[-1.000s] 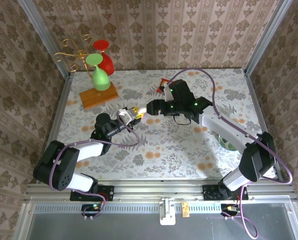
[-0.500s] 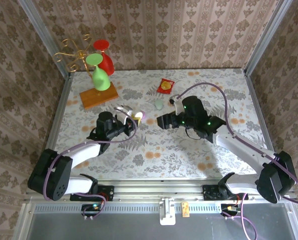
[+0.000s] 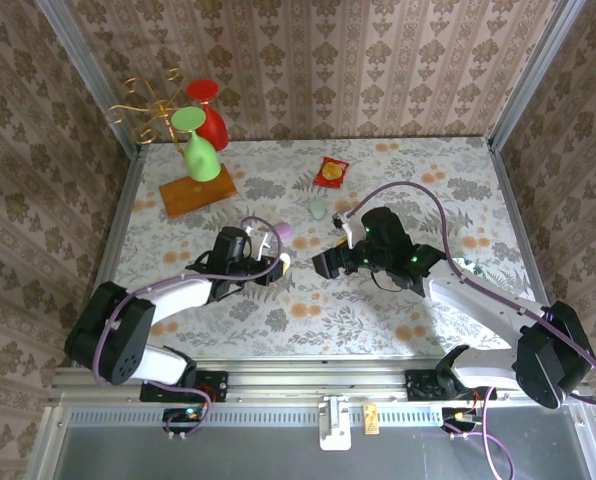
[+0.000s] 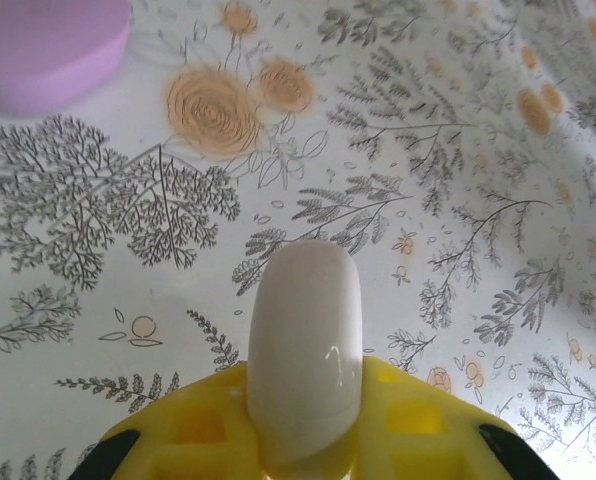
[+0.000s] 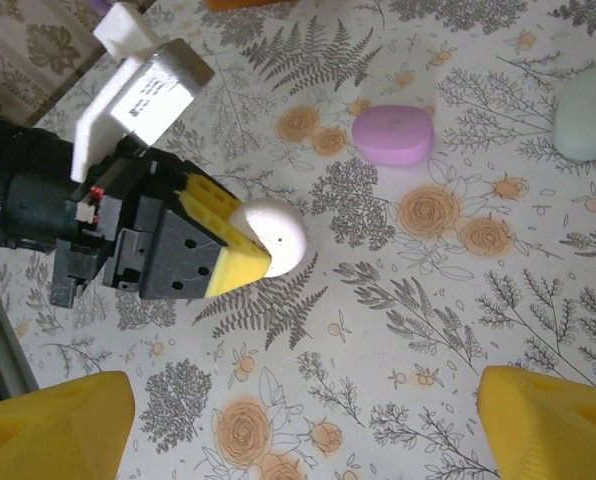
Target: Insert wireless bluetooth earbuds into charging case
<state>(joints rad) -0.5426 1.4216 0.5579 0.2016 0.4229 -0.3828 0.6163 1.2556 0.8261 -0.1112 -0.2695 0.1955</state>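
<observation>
Left gripper (image 5: 240, 258): my jaws are clamped on the whitish case (image 4: 306, 350), which juts forward from between them. Right gripper (image 5: 298, 425): my jaws stand wide, holding nothing, facing that case and apart from it. The lilac case (image 5: 393, 135) and greenish case (image 5: 590, 112) lie on the worktop (image 3: 278, 310) beyond, apart from each other.

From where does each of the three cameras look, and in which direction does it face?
Top external: above and behind the arms, looking down on the table; both arms show, with left gripper and right gripper.
Left wrist: on the left arm, looking down along its yellow fingers, shut on the white case.
Right wrist: on the right arm, facing the left gripper; its own fingertips show, wide apart.
Shared: both wrist views show the white case and the purple case.
</observation>
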